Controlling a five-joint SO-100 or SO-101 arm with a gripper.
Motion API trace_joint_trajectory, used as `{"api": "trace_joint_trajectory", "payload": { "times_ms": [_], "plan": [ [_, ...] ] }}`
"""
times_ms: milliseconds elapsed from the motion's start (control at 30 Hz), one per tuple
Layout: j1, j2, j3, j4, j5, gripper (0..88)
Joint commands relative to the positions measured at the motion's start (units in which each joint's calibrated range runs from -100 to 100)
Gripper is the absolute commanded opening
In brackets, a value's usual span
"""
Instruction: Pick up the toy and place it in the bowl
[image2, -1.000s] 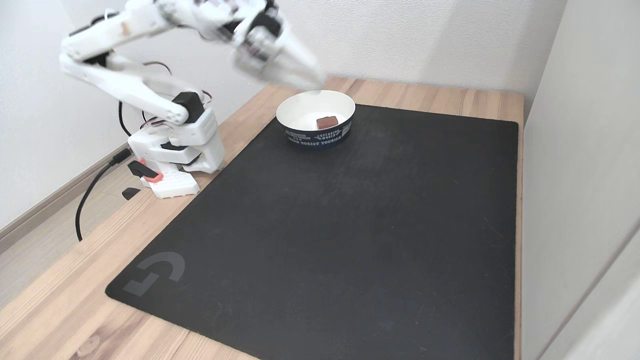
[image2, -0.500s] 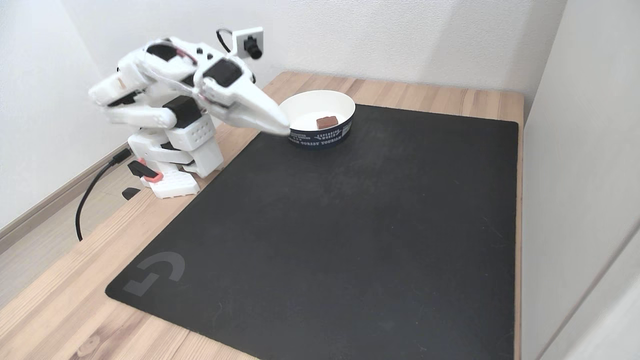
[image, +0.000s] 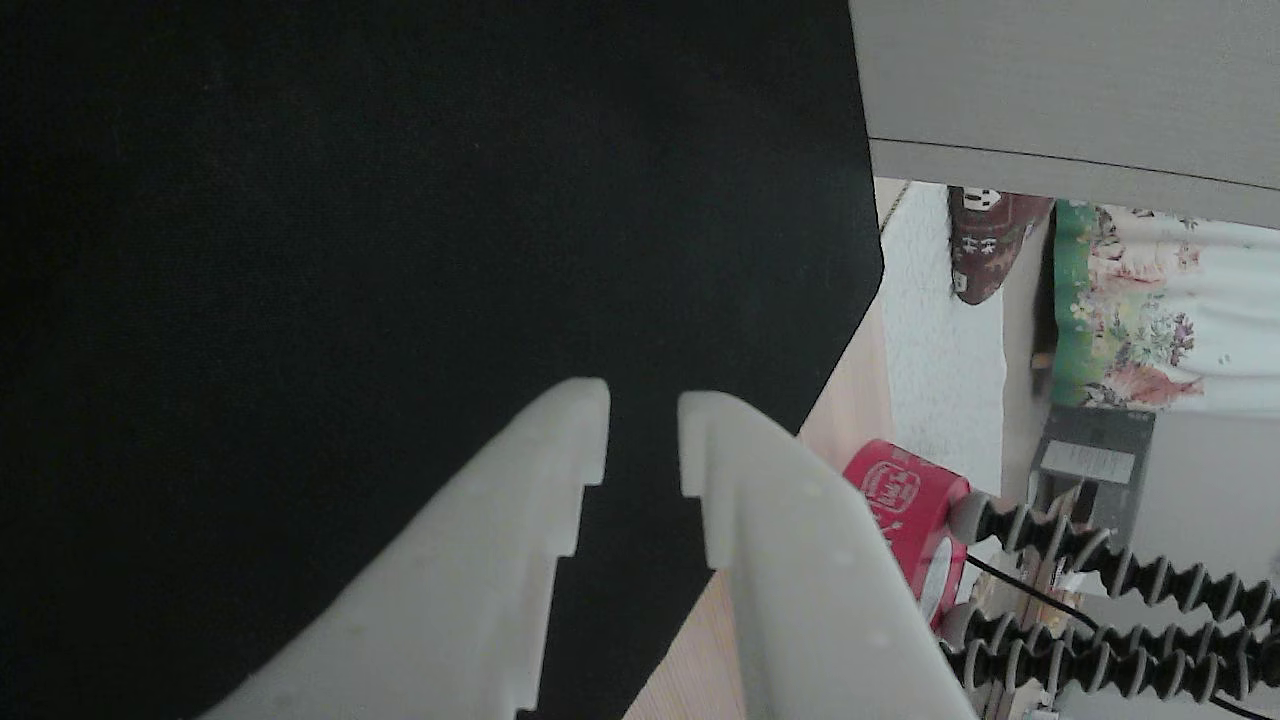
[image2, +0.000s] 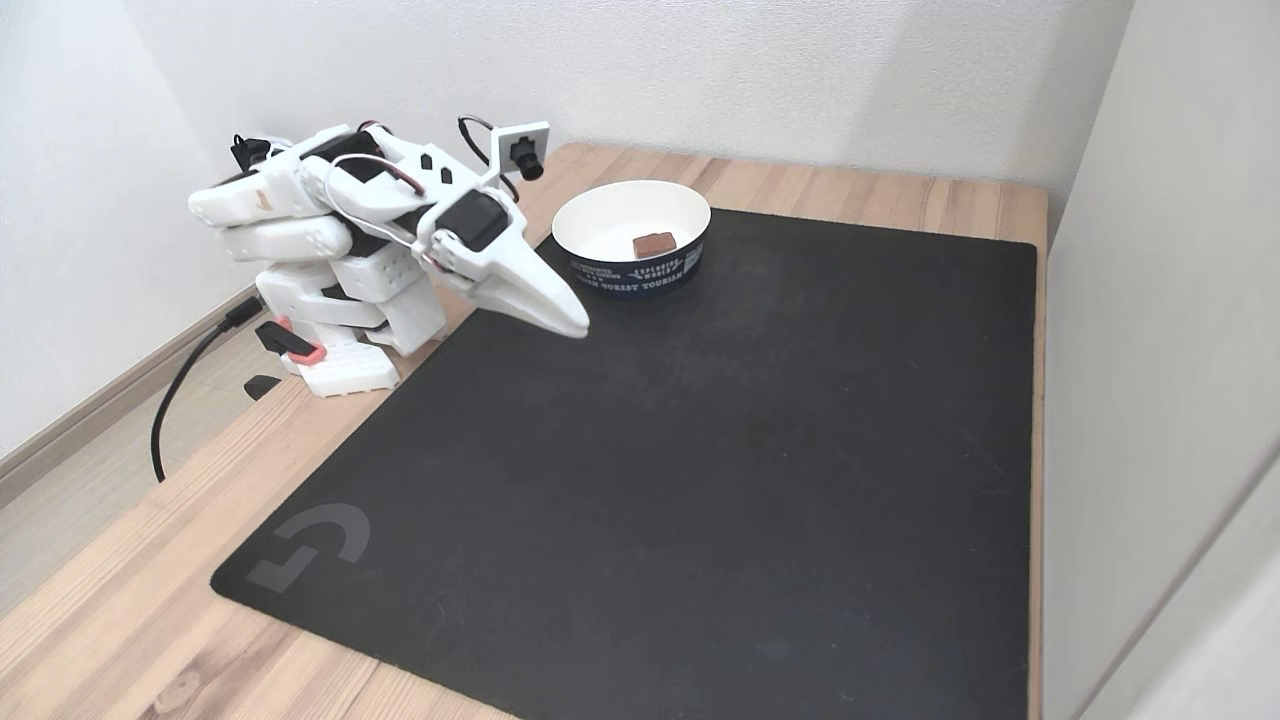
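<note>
Nearest in the fixed view, a grey logo (image2: 311, 546) printed on the near-left corner of the black mat (image2: 700, 480) covering a pale wooden table (image2: 120, 610). Further back, left, the white arm folded low, lower than half a second ago, its gripper (image2: 577, 325) off the bowl's rim and over the mat; in the other view, empty fingertips (image: 585, 420) slightly parted. Beyond, the bowl (image2: 690, 205) with a dark band of white lettering, partly readable as "TOURISM", holding the toy (image2: 654, 243). Behind, plain white walls.
</note>
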Motion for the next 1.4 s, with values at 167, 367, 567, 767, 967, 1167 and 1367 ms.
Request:
{"api": "trace_joint_trajectory", "payload": {
  "times_ms": [167, 367, 567, 767, 967, 1167, 1367],
  "plan": [
    [-0.4, -0.4, 1.2, 2.6, 0.3, 2.2],
    [-0.4, -0.4, 1.2, 9.2, 0.4, 2.2],
    [-0.6, -0.5, 1.2, 9.7, 3.1, 2.2],
    [-0.6, -0.5, 1.2, 9.7, 3.1, 2.2],
    [-0.1, -0.5, 1.2, 9.3, 2.7, 2.4],
    [-0.2, -0.3, 1.2, 9.1, 2.6, 2.4],
    [-0.2, -0.3, 1.2, 9.1, 2.6, 2.4]
  ]
}}
